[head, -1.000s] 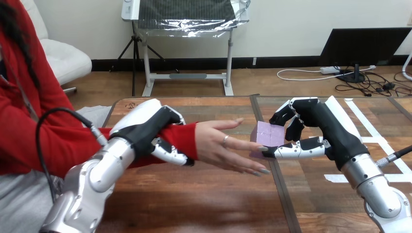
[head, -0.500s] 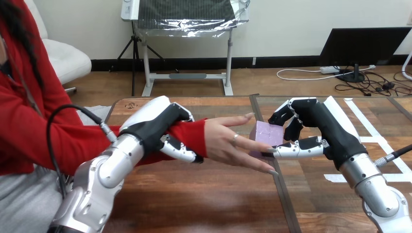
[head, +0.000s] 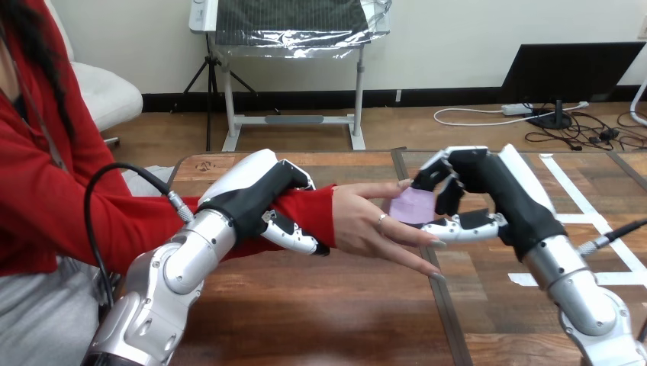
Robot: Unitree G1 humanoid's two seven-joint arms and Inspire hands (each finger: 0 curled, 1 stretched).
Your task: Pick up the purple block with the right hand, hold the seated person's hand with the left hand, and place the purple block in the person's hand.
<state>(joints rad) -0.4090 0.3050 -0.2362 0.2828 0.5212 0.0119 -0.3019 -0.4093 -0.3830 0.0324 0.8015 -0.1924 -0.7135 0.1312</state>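
Note:
The purple block (head: 413, 206) is pinched between the thumb and curled fingers of my right hand (head: 488, 191), held just above the table. The block sits against the fingertips of the person's hand (head: 374, 225), which reaches in from the left, open, fingers pointing right. My left hand (head: 263, 198) is curled round the person's wrist over the red sleeve, with its thumb under the wrist.
The wooden table (head: 320, 305) has a dark seam (head: 446, 320) running front to back under the person's fingertips. White tape strips (head: 584, 206) lie on the table's right part, behind and beside my right arm.
My left hand has drawn the person's wrist rightward. My right hand has lifted the block and moved it left, so it now overlaps the person's fingers.

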